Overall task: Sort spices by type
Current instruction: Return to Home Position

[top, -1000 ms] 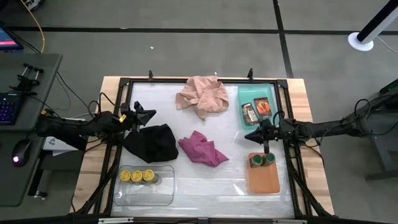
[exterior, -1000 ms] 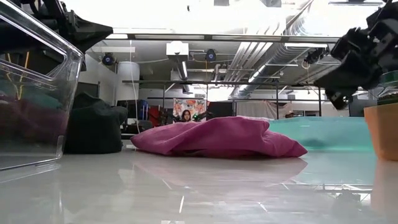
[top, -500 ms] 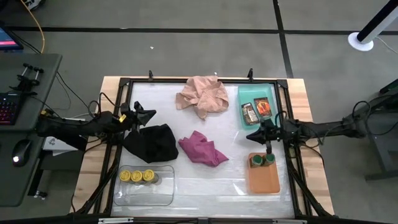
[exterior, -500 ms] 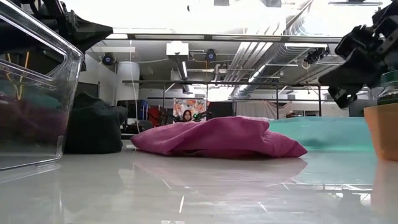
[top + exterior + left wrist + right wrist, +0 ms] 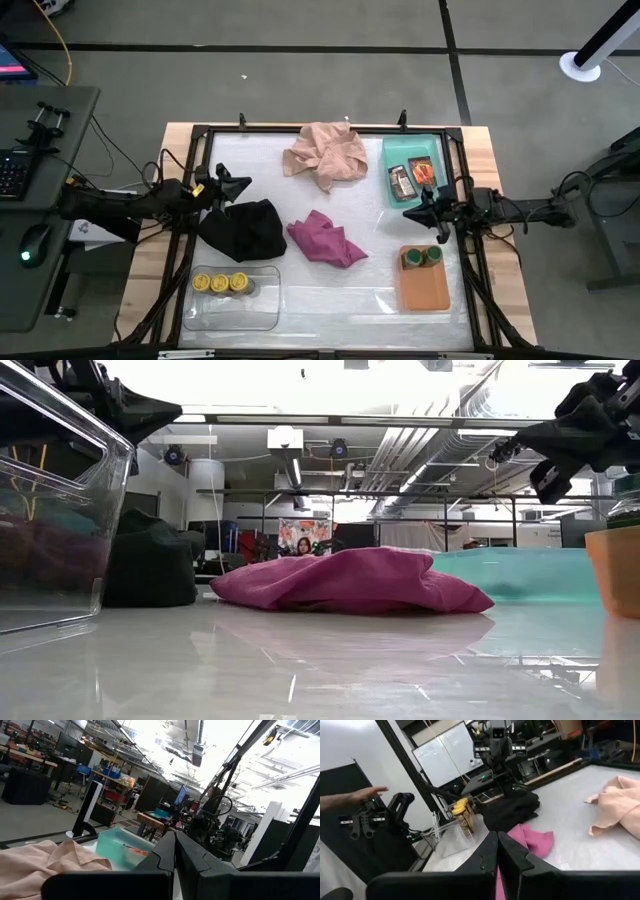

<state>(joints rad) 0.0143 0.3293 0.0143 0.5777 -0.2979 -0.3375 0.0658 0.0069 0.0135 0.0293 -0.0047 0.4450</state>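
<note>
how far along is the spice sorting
Looks done: three yellow jars sit in the clear tray, two green jars in the orange tray, both packets in the teal tray. In hand: nothing; the left gripper and right gripper are shut and empty at the sides of the table. Left: no spice lies loose that I can see.
</note>
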